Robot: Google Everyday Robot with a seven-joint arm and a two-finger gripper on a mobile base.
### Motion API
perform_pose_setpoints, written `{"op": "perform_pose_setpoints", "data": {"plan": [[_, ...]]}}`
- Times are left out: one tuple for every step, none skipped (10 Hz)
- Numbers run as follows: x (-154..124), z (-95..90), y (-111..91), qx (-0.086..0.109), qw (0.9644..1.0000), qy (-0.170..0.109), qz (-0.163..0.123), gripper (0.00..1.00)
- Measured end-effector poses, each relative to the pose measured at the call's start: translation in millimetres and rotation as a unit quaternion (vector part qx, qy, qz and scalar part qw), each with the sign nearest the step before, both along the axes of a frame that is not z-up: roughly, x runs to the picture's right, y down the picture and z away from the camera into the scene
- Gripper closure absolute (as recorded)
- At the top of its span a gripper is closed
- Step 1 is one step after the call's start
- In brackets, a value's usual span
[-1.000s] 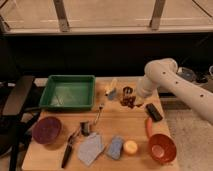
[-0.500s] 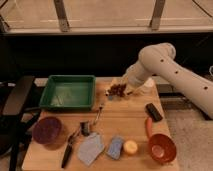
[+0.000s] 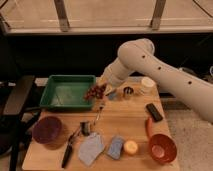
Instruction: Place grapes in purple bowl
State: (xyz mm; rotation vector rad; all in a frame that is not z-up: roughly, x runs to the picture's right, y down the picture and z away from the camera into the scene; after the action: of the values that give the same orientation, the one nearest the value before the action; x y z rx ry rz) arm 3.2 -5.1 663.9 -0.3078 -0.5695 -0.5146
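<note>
- My gripper [image 3: 100, 89] sits at the end of the white arm [image 3: 150, 67], which reaches in from the right and slopes down toward the middle of the wooden table [image 3: 125, 119].
- The gripper's jaws are pressed in on the grapes [image 3: 93, 93], one dark reddish cluster pinched at its tip.
- The grapes hang right at the right-hand edge of the green tray [image 3: 65, 92], partly over its rim. I cannot tell whether they touch it.
- I count one purple bowl [image 3: 47, 130]. It stands at the front left corner of the table, well apart from the grapes and in front of the tray.
- I count one orange bowl [image 3: 161, 148], at the front right corner.
- One orange carrot-like piece [image 3: 148, 125] lies just behind the orange bowl.
- One black block [image 3: 154, 111] lies behind that piece, near the right edge.
- Two cups stand at the back: one white cup [image 3: 147, 84] and one small metal cup [image 3: 128, 91] beside it, both right of the gripper.
- One thin metal utensil [image 3: 99, 112] lies on the table just in front of the grapes.
- Along the front edge, left to right, I count one dark-handled tool [image 3: 67, 152], one grey cloth [image 3: 91, 148], one blue sponge [image 3: 116, 147] and one round yellow piece [image 3: 130, 146].
</note>
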Motion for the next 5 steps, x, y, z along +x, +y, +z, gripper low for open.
{"op": "perform_pose_setpoints", "data": {"plan": [[-2.0, 0.0, 0.0, 0.0, 1.0, -0.001, -0.001, 1.0], [-2.1, -0.1, 0.1, 0.0, 1.0, -0.001, -0.001, 1.0], [-0.1, 0.0, 0.1, 0.0, 1.0, 0.0, 0.0, 1.0], [-0.5, 0.0, 0.2, 0.0, 1.0, 0.0, 0.0, 1.0], [-1.4, 0.2, 0.3, -0.001, 1.0, -0.001, -0.001, 1.0]]}}
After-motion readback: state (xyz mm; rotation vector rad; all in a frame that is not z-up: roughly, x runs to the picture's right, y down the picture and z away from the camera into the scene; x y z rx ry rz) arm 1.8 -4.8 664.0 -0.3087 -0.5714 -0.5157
